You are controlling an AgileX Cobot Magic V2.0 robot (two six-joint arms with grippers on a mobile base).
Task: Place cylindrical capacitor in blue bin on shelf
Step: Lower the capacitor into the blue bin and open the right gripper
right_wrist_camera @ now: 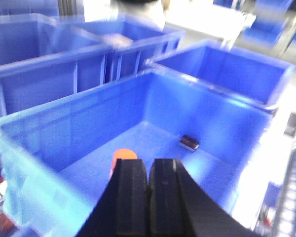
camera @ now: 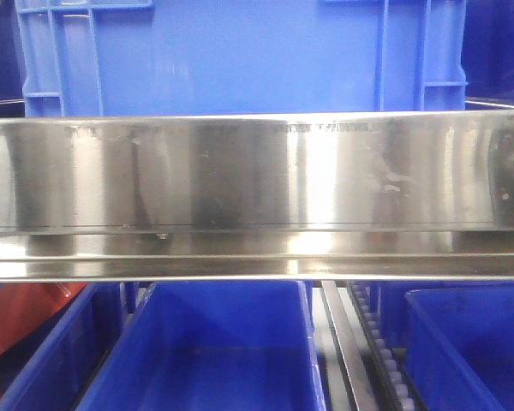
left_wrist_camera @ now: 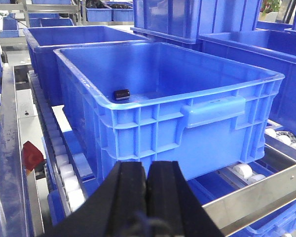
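Observation:
In the left wrist view a small dark cylindrical capacitor (left_wrist_camera: 122,94) lies on its side inside a large blue bin (left_wrist_camera: 212,133), close to the bin's near wall. The bin stands on the roller tracks (left_wrist_camera: 64,168) of the steel shelf (left_wrist_camera: 256,197). My left gripper (left_wrist_camera: 147,163) is shut and empty, just in front of and below the bin's near wall. In the blurred right wrist view a dark short cylinder (right_wrist_camera: 190,142) lies on the floor of a blue bin (right_wrist_camera: 49,138), beside an orange object (right_wrist_camera: 124,157). My right gripper (right_wrist_camera: 148,160) is shut and empty above that bin's near side.
The shelf's broad mirror-like front rail (camera: 257,171) fills the front view, with a blue bin (camera: 240,51) above it and several blue bins (camera: 214,351) below. More blue bins (left_wrist_camera: 74,39) stand behind and beside the one in the left wrist view. A red part (left_wrist_camera: 32,154) shows at the lower left.

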